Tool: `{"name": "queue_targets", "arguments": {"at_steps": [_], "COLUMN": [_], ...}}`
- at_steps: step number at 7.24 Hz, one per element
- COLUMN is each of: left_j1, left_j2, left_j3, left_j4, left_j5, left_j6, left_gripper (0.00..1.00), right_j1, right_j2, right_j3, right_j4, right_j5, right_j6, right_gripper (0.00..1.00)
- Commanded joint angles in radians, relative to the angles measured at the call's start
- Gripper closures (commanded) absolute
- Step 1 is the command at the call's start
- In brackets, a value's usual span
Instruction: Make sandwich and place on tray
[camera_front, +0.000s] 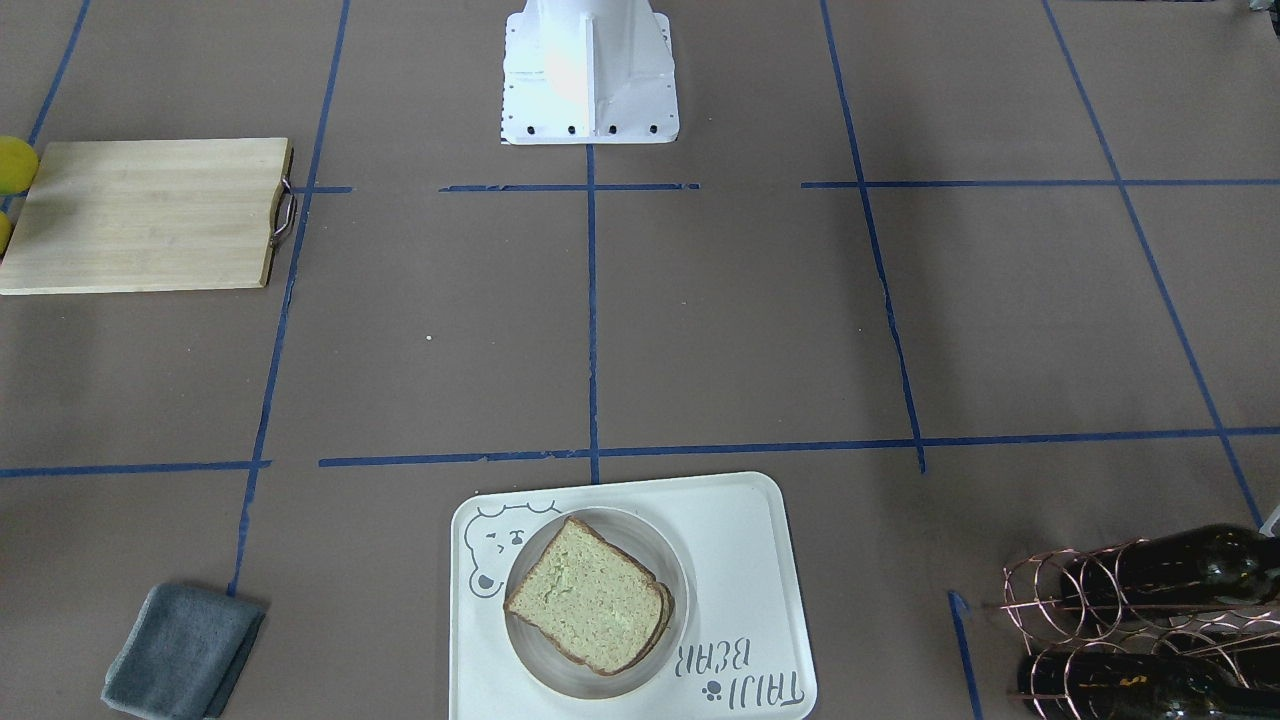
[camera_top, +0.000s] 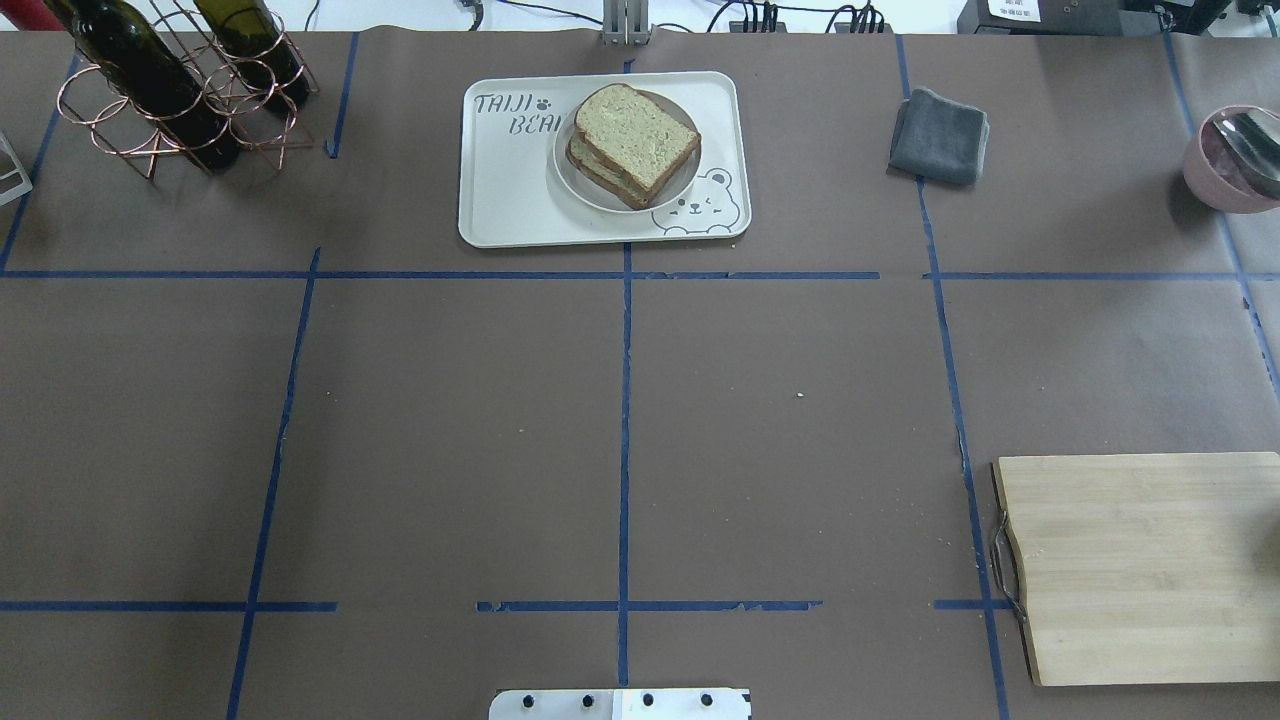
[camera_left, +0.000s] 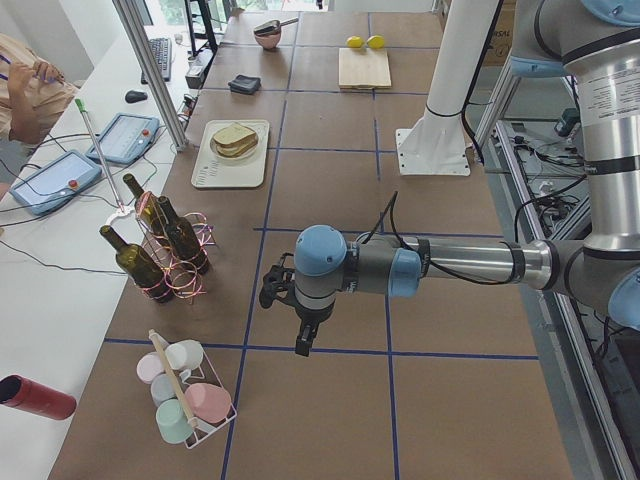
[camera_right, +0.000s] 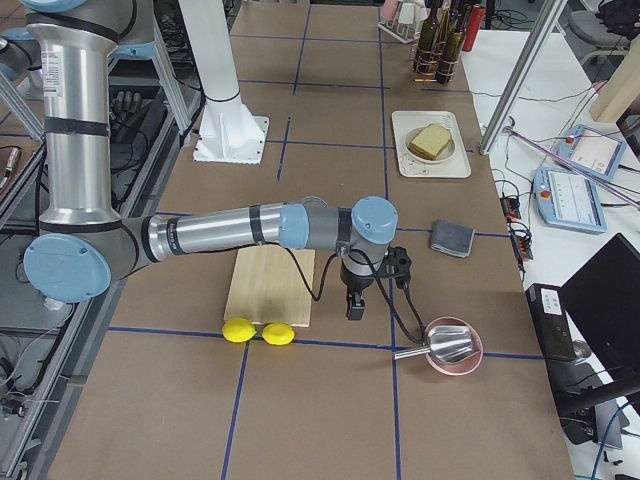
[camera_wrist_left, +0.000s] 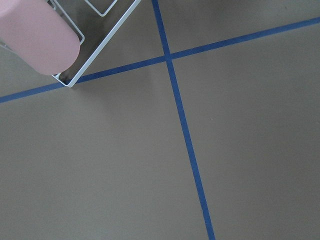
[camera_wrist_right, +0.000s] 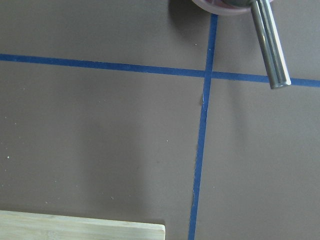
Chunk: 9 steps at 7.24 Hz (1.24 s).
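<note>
Sandwich: 2 slices of tan, brown-crusted bread, stacked with the top slice slightly offset. What lies between them cannot be made out.
Dish: small, round and white, under the sandwich, sitting on the tray's bear-face half.
Tray: cream-white with rounded corners and "TAIJI BEAR" lettering. It lies flat at the middle of the table's far edge, on the operators' side.
Left gripper: hangs pointing down over bare table toward the robot's left end, well apart from the tray. Only the side view shows it, so I cannot tell how far its fingers are parted, but it holds nothing.
Right gripper: hangs pointing down toward the right end, between the cutting board and the pink bowl. Again I cannot tell its opening, but it too holds nothing.
Cutting board: pale wood, near the robot-side right corner.
Lemons: 2, just beside the board toward the right end.
Grey cloth: folded, along the far edge, to the right of the tray.
Pink bowl: near the far right corner, with a metal utensil in it.
Bottle rack: copper wire, holding dark bottles, near the far left corner.
</note>
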Motion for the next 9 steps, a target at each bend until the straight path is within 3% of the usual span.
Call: {"name": "queue_targets", "arguments": {"at_steps": [1, 2, 9], "left_j1": [0.008, 0.009, 0.023], "left_j2": [-0.022, -0.028, -0.021], "left_j3": [0.04, 0.028, 0.024], "left_j4": [0.159, 0.254, 0.183], "left_j5": [0.001, -0.002, -0.006], "left_j6": [-0.001, 0.002, 0.002], "left_gripper": [0.0, 0.0, 0.0], "right_j1": [-0.016, -0.016, -0.021], "right_j2": [0.007, 0.007, -0.024], "right_j3": [0.003, 0.028, 0.036], "right_j4": [0.003, 0.002, 0.003], "right_j5": [0.008, 0.03, 0.067], "right_j6": [0.005, 0.003, 0.006], "right_gripper": [0.0, 0.0, 0.0]}}
